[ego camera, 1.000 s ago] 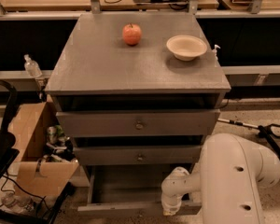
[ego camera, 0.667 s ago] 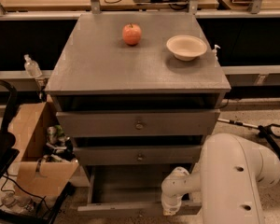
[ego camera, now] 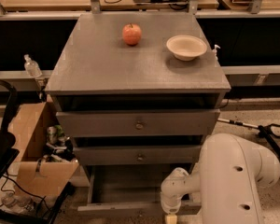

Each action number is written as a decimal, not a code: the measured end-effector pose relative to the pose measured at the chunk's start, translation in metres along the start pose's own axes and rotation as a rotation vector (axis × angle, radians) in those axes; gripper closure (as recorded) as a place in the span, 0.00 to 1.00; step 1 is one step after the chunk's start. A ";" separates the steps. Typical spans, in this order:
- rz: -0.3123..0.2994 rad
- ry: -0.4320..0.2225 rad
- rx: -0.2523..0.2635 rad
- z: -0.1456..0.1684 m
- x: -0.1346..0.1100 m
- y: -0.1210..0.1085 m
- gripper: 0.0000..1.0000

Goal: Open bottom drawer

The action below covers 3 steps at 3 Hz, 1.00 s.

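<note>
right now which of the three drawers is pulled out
The bottom drawer: its inside is exposed, while the top drawer and middle drawer show only their fronts. The gripper hangs at its front edge.

A red apple [ego camera: 131, 34] and a cream bowl [ego camera: 186, 47] sit apart on the grey cabinet top [ego camera: 107, 69]; a cardboard box [ego camera: 30, 139] stands left of the cabinet; a clear bottle [ego camera: 32, 66] behind it.

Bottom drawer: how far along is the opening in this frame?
Done: the bottom drawer stands pulled out, its inner floor showing below the middle drawer front. In hand: the gripper sits low at the drawer's front edge, at the bottom of the view; it is open and grips nothing. Left: probably only backing away.
</note>
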<state>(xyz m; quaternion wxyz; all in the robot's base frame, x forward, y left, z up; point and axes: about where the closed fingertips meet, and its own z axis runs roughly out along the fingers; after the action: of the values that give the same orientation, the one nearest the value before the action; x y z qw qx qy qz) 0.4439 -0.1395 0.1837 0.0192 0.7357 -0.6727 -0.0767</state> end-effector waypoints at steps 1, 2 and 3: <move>0.000 0.000 0.000 0.000 0.000 0.000 0.00; 0.000 0.000 -0.003 0.001 0.000 0.002 0.19; 0.010 0.018 -0.053 0.008 -0.005 0.022 0.42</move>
<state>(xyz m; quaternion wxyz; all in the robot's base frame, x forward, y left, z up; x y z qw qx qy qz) 0.4207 -0.1355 0.1787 0.0449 0.7322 -0.6739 -0.0878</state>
